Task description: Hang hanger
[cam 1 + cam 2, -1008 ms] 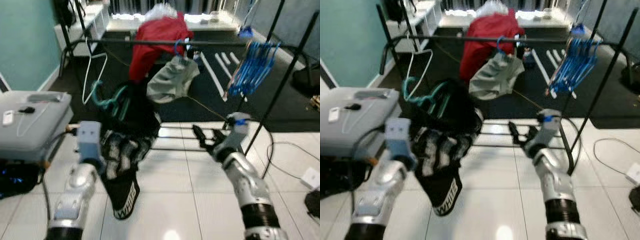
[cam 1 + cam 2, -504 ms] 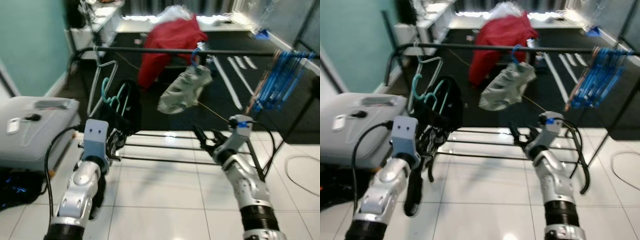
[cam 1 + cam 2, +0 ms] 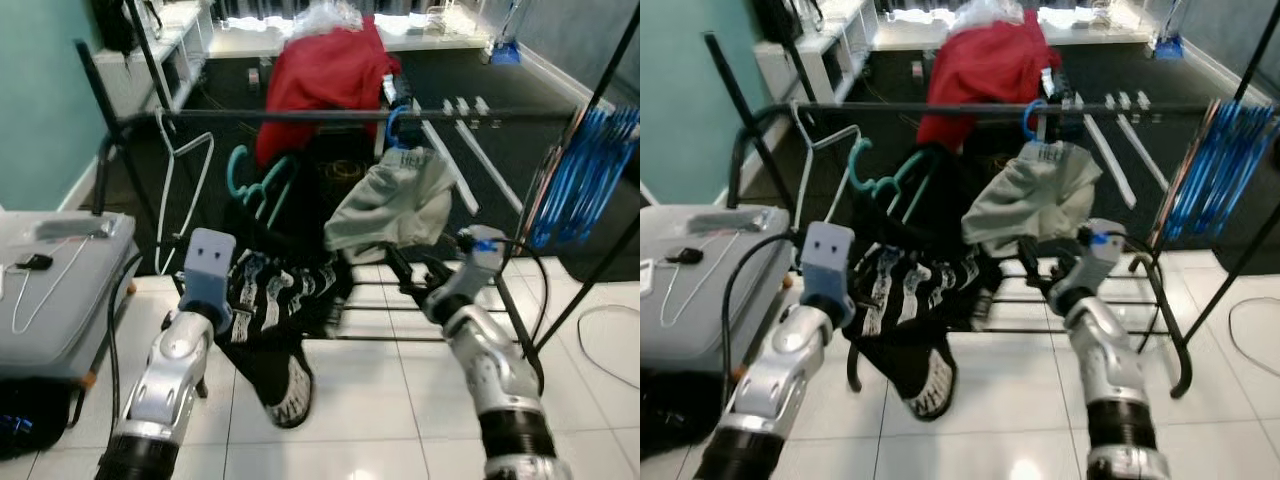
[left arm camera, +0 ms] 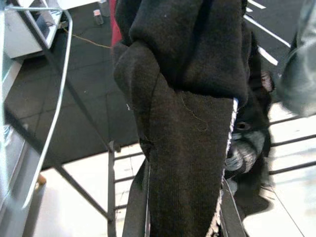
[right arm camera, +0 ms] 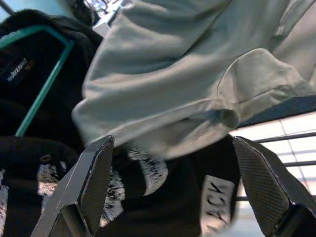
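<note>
A black garment with white print (image 3: 285,305) hangs on a teal hanger (image 3: 262,185), whose hook sits just below the black rail (image 3: 330,116) of the clothes rack. My left gripper (image 4: 180,197) is shut on that black cloth, which hides its fingertips. My right gripper (image 3: 412,272) is open with nothing between its fingers (image 5: 91,180). It sits just under the grey shorts (image 3: 395,205), which hang from a blue hanger (image 3: 392,120) on the rail.
A red garment (image 3: 320,65) drapes behind the rail. A white wire hanger (image 3: 185,165) hangs at the rail's left end, and a bunch of blue hangers (image 3: 590,170) at the right. A grey case (image 3: 50,285) stands at my left. The rack's lower bars (image 3: 400,335) cross the white tiles.
The camera has shifted. The black garment and teal hanger in my left gripper now appear closer to the rail. My right gripper stays open, now under the grey shorts.
</note>
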### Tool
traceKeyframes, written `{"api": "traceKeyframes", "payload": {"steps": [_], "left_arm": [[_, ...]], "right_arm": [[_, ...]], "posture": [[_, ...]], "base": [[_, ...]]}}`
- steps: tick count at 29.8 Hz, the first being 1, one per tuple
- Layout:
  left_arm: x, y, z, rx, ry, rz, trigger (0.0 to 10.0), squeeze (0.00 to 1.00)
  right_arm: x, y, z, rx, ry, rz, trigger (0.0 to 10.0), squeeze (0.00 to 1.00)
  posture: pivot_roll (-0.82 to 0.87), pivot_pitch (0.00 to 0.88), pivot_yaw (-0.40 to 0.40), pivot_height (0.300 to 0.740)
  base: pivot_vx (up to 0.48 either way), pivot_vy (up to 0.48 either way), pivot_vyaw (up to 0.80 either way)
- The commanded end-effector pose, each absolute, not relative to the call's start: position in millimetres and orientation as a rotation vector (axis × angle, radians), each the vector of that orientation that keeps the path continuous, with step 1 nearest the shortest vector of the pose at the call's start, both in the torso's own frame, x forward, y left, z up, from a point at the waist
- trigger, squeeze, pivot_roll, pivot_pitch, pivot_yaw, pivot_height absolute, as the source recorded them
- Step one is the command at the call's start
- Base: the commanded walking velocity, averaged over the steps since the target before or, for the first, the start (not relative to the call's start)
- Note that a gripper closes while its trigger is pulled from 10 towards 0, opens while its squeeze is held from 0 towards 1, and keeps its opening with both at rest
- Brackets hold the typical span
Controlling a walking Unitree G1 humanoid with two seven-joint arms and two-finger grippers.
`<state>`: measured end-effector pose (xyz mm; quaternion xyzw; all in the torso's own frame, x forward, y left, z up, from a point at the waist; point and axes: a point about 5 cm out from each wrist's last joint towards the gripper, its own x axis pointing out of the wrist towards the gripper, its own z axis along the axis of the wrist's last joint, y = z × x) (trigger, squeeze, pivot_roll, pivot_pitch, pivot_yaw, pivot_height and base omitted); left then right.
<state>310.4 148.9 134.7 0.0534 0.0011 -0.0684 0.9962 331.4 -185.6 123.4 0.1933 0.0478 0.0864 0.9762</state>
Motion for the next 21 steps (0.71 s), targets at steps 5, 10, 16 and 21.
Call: {"api": "traceKeyframes", "payload": {"steps": [5, 10, 16, 21], "left_arm": [[313.7, 142.1, 137.3, 0.136, -0.027, -0.188, 10.0, 0.00], [315.6, 141.3, 135.8, 0.152, -0.022, -0.188, 10.0, 0.00], [317.0, 143.3, 134.6, 0.150, -0.013, -0.166, 10.0, 0.00], [317.3, 144.3, 132.9, 0.158, -0.001, -0.150, 10.0, 0.00]], "right_arm": [[332.4, -184.1, 118.6, 0.367, 0.133, 0.182, 10.0, 0.00], [332.3, -184.4, 119.6, 0.370, 0.117, 0.182, 10.0, 0.00], [332.3, -184.3, 119.4, 0.374, 0.120, 0.185, 10.0, 0.00], [332.0, -185.1, 119.4, 0.377, 0.120, 0.185, 10.0, 0.00]], "posture": [[-0.14, 0.037, 0.027, 0.740], [-0.14, 0.034, 0.028, 0.740], [-0.15, 0.030, 0.028, 0.740], [-0.15, 0.032, 0.028, 0.740]], "base": [[0.399, 0.000, -0.77], [0.397, 0.000, -0.16], [0.394, 0.000, 0.00], [0.374, 0.000, 0.00]]}}
